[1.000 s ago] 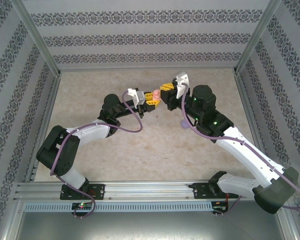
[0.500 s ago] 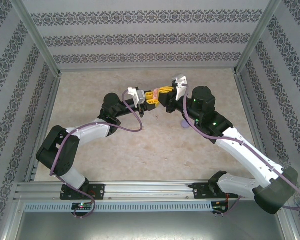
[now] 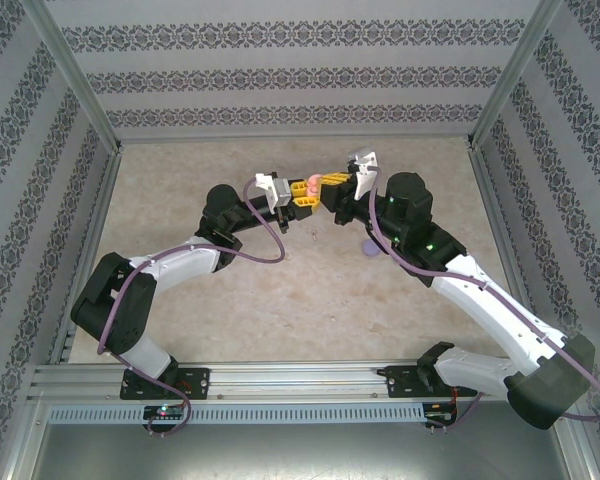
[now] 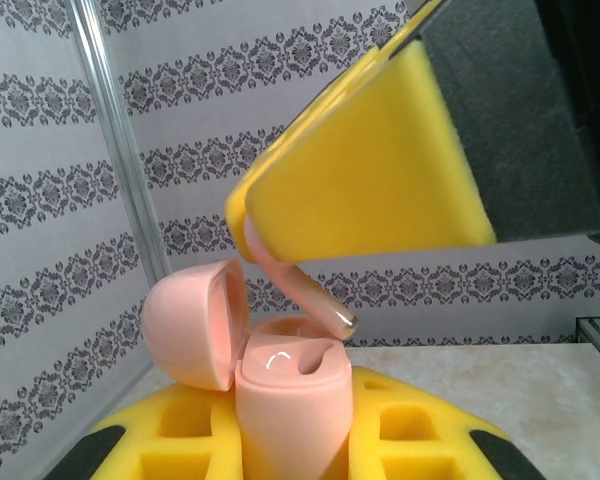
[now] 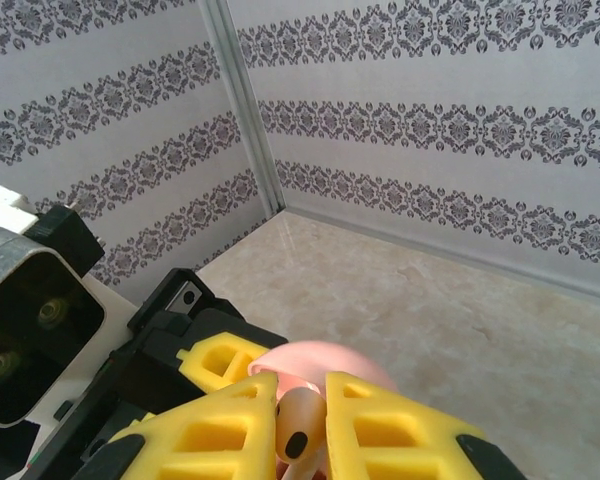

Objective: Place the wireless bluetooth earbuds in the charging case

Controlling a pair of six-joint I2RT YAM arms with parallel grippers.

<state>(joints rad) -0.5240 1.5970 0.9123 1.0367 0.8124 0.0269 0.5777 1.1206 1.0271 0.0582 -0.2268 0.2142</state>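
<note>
One purple object (image 3: 368,247) lies on the table (image 3: 280,300) by my right arm. Beyond it, my left gripper (image 3: 302,200) clamps one pink charging case (image 4: 285,400), lid open. My right gripper (image 3: 332,183) pinches one pale pink earbud (image 4: 305,295) just above its well. Insertion looks underway, with no earbud seated yet.

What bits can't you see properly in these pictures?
- Left wrist view: the head of the pale pink stemmed earbud hides behind the yellow pad of the right hand.
- Same view: the bottom of the open pale pink plastic charging case is cut off by the lower edge.
- Top view: the small purple thing on the table is too tiny to name.
</note>
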